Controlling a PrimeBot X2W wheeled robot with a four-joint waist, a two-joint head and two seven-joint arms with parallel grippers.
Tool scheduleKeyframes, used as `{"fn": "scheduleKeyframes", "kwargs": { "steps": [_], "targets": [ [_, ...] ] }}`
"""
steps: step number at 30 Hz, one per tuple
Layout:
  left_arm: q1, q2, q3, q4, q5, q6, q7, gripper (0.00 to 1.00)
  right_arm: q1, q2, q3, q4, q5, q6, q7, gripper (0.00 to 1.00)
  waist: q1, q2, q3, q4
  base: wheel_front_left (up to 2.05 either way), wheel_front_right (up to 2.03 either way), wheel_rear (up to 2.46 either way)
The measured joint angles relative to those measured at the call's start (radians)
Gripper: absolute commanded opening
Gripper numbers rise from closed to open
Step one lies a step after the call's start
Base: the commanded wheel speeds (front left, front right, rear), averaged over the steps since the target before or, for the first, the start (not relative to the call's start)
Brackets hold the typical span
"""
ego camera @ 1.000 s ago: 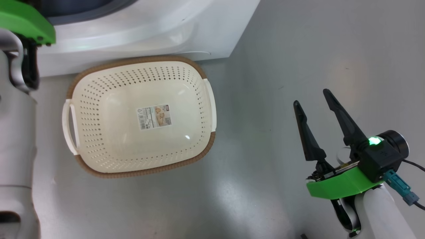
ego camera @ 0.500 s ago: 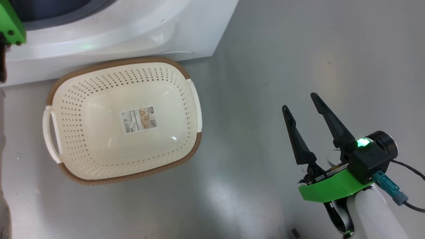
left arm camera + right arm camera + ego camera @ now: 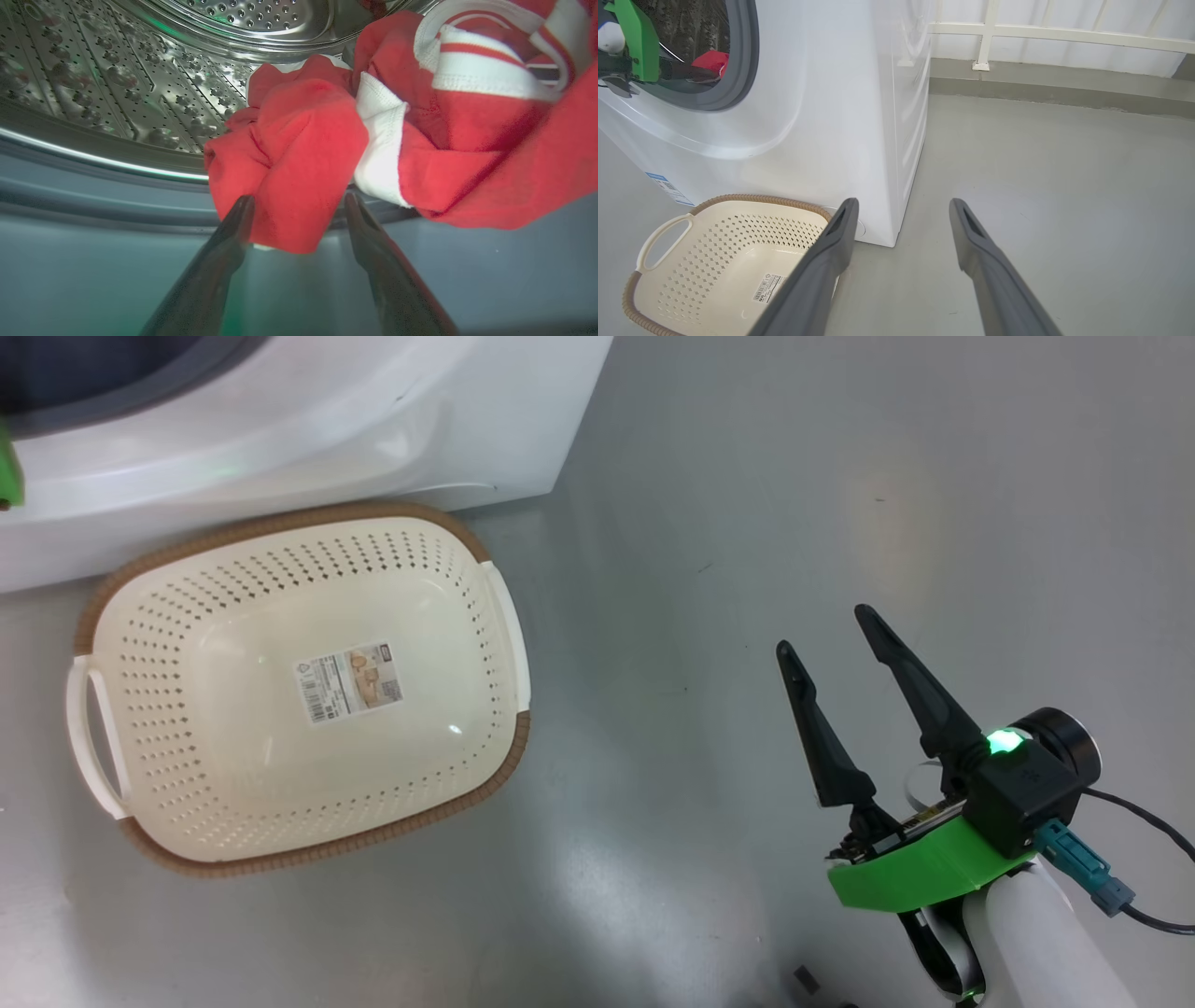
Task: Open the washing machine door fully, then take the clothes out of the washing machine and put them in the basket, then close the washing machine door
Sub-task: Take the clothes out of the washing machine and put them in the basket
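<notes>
Head view looks down on the basket point(image 3: 187, 775), which sits on the grey floor point(image 3: 747, 476) right against the foot of the white washing machine point(image 3: 373, 439). It holds no garment, and the sticker point(image 3: 347, 683) on its bottom is plain to see. Well to its right, the right end effector point(image 3: 823, 630) hangs above bare floor with its two dark fingers spread apart and nothing between them. From the right wrist view the same open fingers frame the machine's front corner, with the basket at the lower left, a small blue label point(image 3: 668, 186) low on the machine's front and a pale railing point(image 3: 1064, 35) along the back. A bit of red shows inside the grey rubber ring point(image 3: 747, 70), beside the other arm's green bracket point(image 3: 633, 42). Left wrist view looks into the perforated steel drum point(image 3: 117, 70), where the clothes point(image 3: 303, 130), red with white stripes and trim, are bunched at the drum's lip and hang over the rubber ring. The left end effector point(image 3: 299, 198) is open wide, a red fold lying between its fingertips; whether the tips touch the fabric cannot be told.
</notes>
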Motion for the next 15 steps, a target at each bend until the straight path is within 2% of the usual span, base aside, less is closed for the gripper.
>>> {"fn": "scheduleKeyframes", "kwargs": {
  "steps": [14, 15],
  "targets": [
    [-0.031, 0.028, -0.052, 0.017, 0.037, 0.035, -0.02, 1.0, 0.0, 0.0, 0.039, -0.003, 0.027, 0.0, 0.0, 1.0, 0.0, 0.0, 0.032, -0.019, 0.0, 0.0, 0.0],
    [-0.033, 0.031, -0.055, 0.017, 0.039, 0.037, -0.029, 0.0, 0.0, 0.0, 0.04, -0.003, 0.027, 0.0, 0.0, 1.0, 0.0, 0.0, 0.034, -0.019, 0.0, 0.0, 0.0]
  ]
}}
